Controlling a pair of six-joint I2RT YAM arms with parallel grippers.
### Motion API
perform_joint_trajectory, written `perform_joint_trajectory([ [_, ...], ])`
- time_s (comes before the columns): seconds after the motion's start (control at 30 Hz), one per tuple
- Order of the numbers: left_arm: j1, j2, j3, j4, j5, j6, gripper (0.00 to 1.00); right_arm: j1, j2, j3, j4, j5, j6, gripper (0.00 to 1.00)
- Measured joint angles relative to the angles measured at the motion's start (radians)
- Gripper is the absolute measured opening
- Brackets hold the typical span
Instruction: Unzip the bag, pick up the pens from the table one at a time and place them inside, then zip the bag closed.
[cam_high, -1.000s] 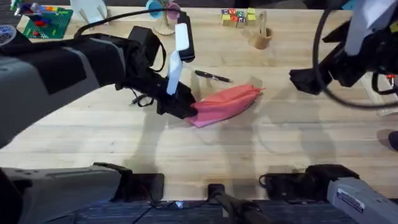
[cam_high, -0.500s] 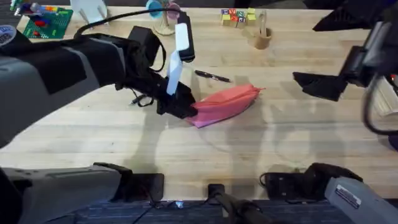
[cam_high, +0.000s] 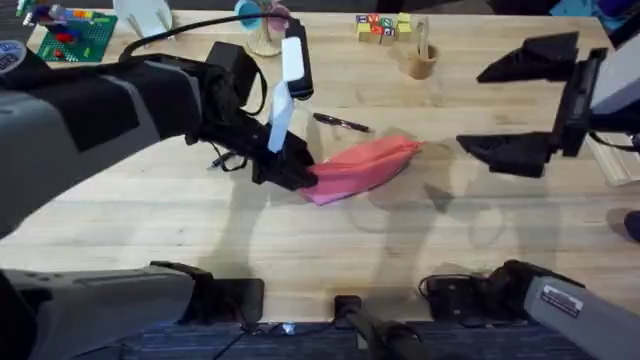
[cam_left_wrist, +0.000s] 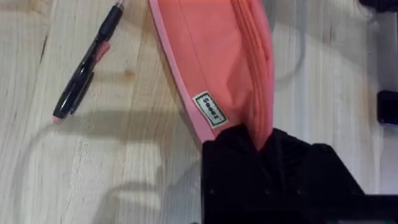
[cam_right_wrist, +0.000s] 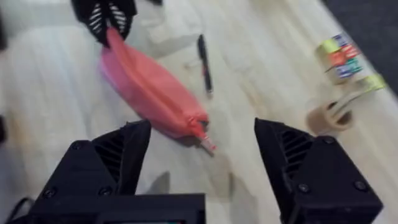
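The pink bag (cam_high: 365, 165) lies mid-table, slanting up to the right. My left gripper (cam_high: 292, 172) is shut on its lower-left end, and in the left wrist view the left gripper (cam_left_wrist: 258, 146) pinches the bag (cam_left_wrist: 230, 56) at its tip. A black pen (cam_high: 342, 122) lies just behind the bag, seen too as the pen (cam_left_wrist: 84, 71) beside it. My right gripper (cam_high: 470, 108) hangs open to the right of the bag's far end, apart from it. In the right wrist view the right gripper (cam_right_wrist: 202, 134) is spread wide over the zipper-pull end of the bag (cam_right_wrist: 149, 87), with the pen (cam_right_wrist: 204, 62) beyond.
At the back of the table stand coloured blocks (cam_high: 382, 27), a small wooden cup (cam_high: 420, 60) and a green pegboard (cam_high: 75, 35). A pale wooden piece (cam_high: 612, 160) lies at the right edge. Bare table (cam_high: 330, 240) lies in front of the bag.
The right gripper has turned, now facing the bag's right end. The left arm, the bag and the pen have not moved.
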Motion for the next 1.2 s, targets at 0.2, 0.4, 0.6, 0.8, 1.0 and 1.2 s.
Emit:
perform_joint_trajectory([
  [0.2, 0.000, 0.000, 0.000, 0.002, 0.000, 0.000, 0.042, 0.000, 0.033, 0.000, -0.067, 0.082, -0.055, 0.996],
  [0.4, 0.000, 0.000, 0.000, 0.004, 0.000, 0.000, 0.042, 0.000, 0.034, 0.000, -0.067, 0.126, -0.103, 0.996],
  [0.6, 0.000, 0.000, 0.000, 0.004, 0.000, 0.000, 0.042, 0.000, 0.034, 0.000, -0.067, 0.131, -0.118, 0.995],
  [0.8, 0.000, 0.000, -0.001, 0.004, 0.000, 0.000, 0.042, 0.000, 0.034, 0.000, -0.061, 0.134, -0.125, 0.996],
  [1.0, 0.000, 0.000, -0.001, 0.004, 0.000, 0.000, 0.042, 0.000, 0.034, 0.000, -0.046, 0.135, -0.125, 0.996],
  [1.2, 0.000, 0.000, -0.001, 0.004, 0.000, 0.000, 0.042, 0.000, 0.034, 0.000, -0.020, 0.135, -0.126, 0.995],
])
